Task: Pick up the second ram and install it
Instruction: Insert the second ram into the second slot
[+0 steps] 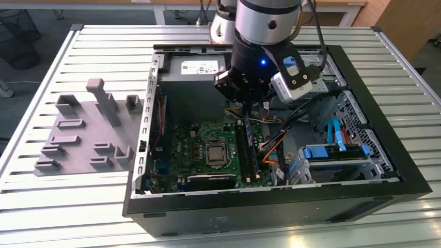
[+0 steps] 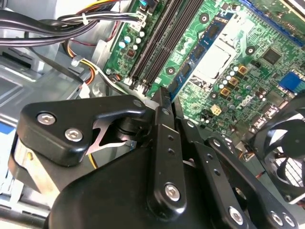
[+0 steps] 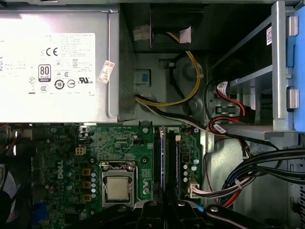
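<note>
Green motherboard [image 3: 119, 143] lies under the gripper [image 2: 164, 98], which seems pressed together on the second ram [image 1: 247, 135]; slight tilt over the slots [image 3: 164, 162] risks jamming.

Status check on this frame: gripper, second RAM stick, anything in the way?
Gripper low over the motherboard's memory slots, fingers together. Second ram edge-on above the slots. Cable bundle beside, not blocking.

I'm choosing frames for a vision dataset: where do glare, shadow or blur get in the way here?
In the first wrist view, the power supply label is washed out by glare and the bay beside it is dark; in the second wrist view, the gripper up close looks soft while the motherboard is sharp; in the exterior view, light streaks the table slats.
</note>
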